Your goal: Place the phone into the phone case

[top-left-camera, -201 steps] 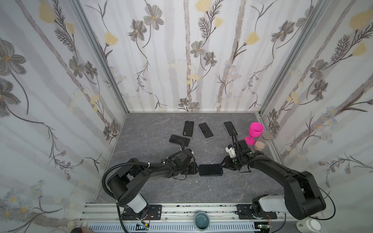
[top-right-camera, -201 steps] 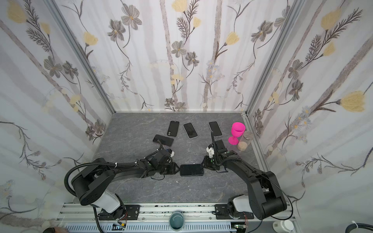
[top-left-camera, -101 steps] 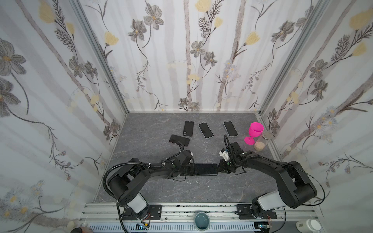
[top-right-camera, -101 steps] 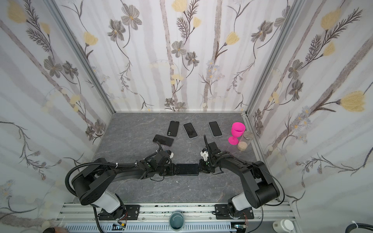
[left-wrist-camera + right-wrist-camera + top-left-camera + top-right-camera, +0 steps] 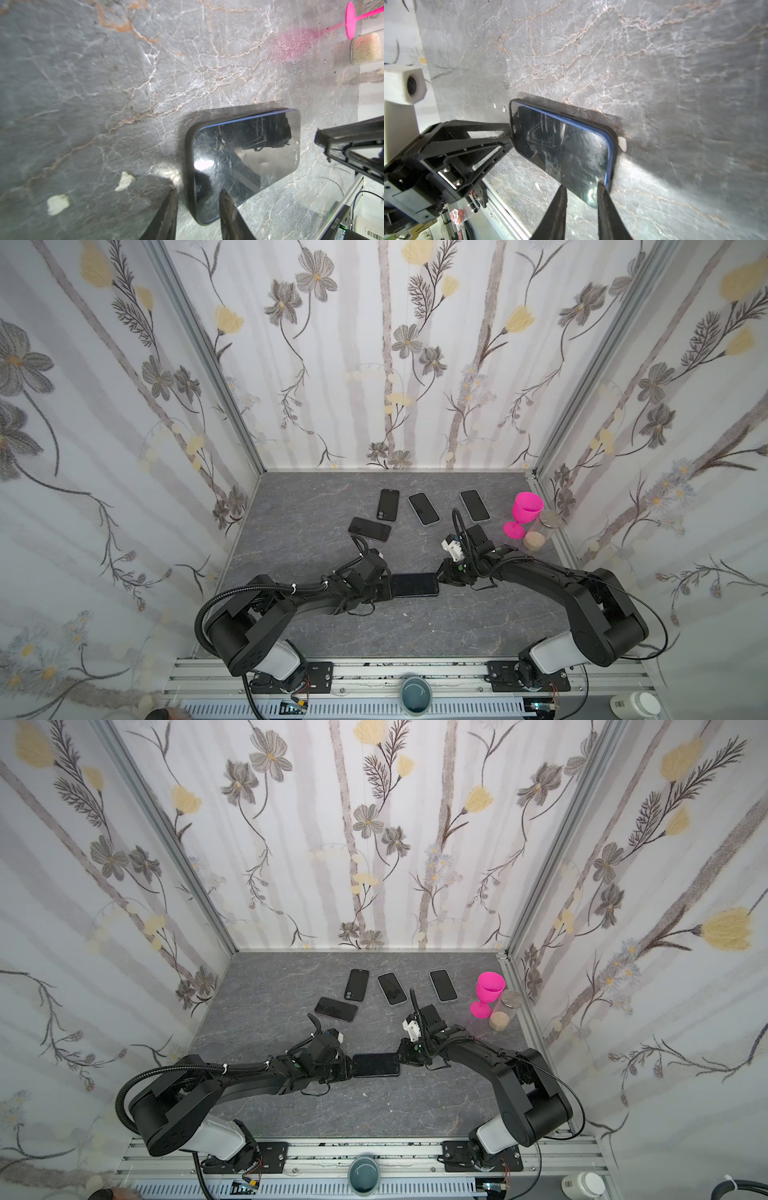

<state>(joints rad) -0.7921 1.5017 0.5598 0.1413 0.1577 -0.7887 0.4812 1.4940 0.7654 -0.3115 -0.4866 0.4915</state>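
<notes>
Phone (image 5: 415,585) lies in its case (image 5: 190,166). Your left tool (image 5: 199,189) likely braces one end while your right tool (image 5: 581,184) presses a corner; both are part open, holding nothing.

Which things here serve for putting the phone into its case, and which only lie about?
For the job: phone, black case, left gripper, right gripper.
Lying about: four phones or cases at the back, pink goblet, jar.
</notes>
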